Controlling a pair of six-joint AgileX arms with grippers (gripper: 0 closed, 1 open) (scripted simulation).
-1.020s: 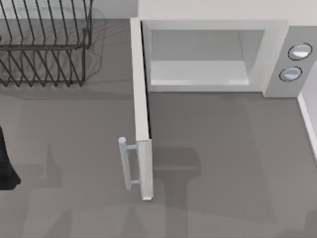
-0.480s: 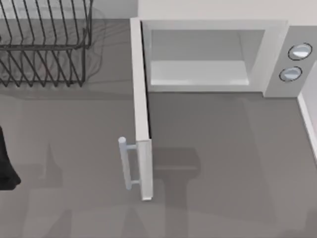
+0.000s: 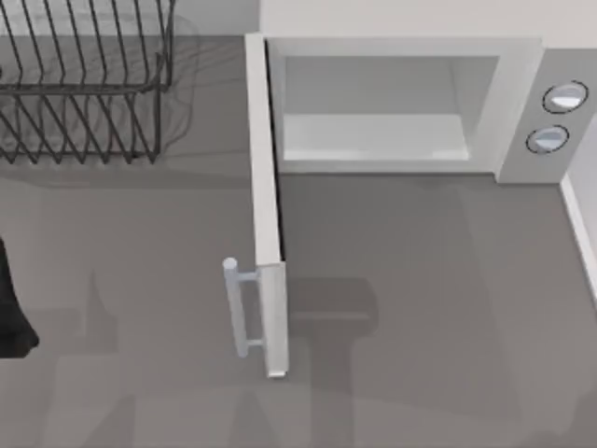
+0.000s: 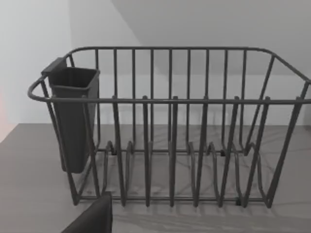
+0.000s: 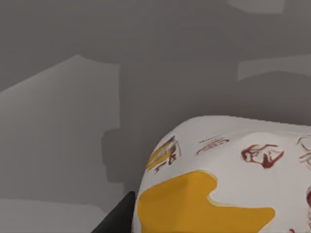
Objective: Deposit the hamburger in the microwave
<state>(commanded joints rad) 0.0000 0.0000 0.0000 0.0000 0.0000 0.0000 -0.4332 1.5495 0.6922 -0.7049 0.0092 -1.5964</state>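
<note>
The hamburger (image 5: 228,179), white with an orange-yellow patch and brown marks, looms close in the right wrist view, raised above the grey table. My right gripper (image 5: 214,224) is shut on it, and one dark fingertip (image 5: 119,218) lies against its side. The microwave (image 3: 518,103) stands at the back right of the top view. Its door (image 3: 266,187) is swung fully open toward the front, with the bar handle (image 3: 238,308) on its left face. The cavity (image 3: 373,131) holds nothing. My left arm (image 3: 11,313) is parked at the table's left edge.
A dark wire dish rack (image 3: 84,84) stands at the back left; the left wrist view faces this rack (image 4: 170,145) and its cutlery cup (image 4: 73,116). Two silver knobs (image 3: 564,96) sit on the microwave's right panel. Bare grey tabletop (image 3: 429,280) stretches right of the open door.
The shadow on the table beside the door's free end shifts very slightly. The microwave, door, rack and left arm have not moved.
</note>
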